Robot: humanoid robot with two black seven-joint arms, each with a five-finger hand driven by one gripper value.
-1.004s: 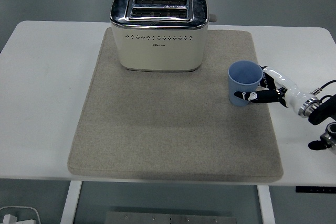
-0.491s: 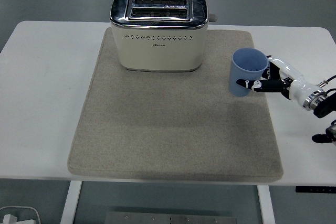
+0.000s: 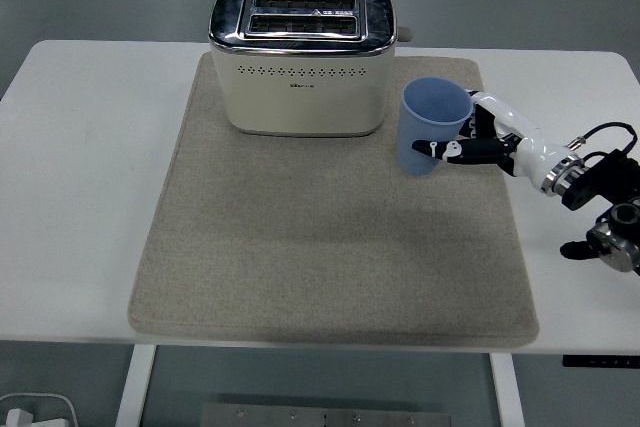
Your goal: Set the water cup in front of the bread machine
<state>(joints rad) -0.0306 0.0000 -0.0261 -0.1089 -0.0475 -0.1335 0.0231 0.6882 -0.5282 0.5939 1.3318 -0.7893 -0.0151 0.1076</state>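
Right, here's the white surface (image 3: 90,197) filling most of the frame, and lying on it a big beige felt mat (image 3: 330,237), which looks to be the working patch where everything is meant to sit. At the upper middle of the picture, at the mat's far end, stands the cream and chrome toaster (image 3: 300,59), slots up and empty, its long dotted side facing down-frame. That's the bread machine of the task, and the open stretch of mat below it, centre frame, is presumably the spot to aim for.

Coming in from the right edge is the right arm, and the right hand (image 3: 478,137) has its fingers wrapped around the blue water cup (image 3: 432,127), thumb across the near wall and the others behind. It's a side grip, and sensibly so: it keeps the mouth up and the cup upright, or very nearly. The cup is right of centre, just beside the toaster's right-hand end, close but apart from it as far as I can tell. Whether its base is off the mat I can't say for sure, though the shadow under it suggests a small lift.

So the cup is carried, not yet placed. In my judgement it needs to go further left and down-frame, then be set down before the hand lets go.

No left arm anywhere in the picture.
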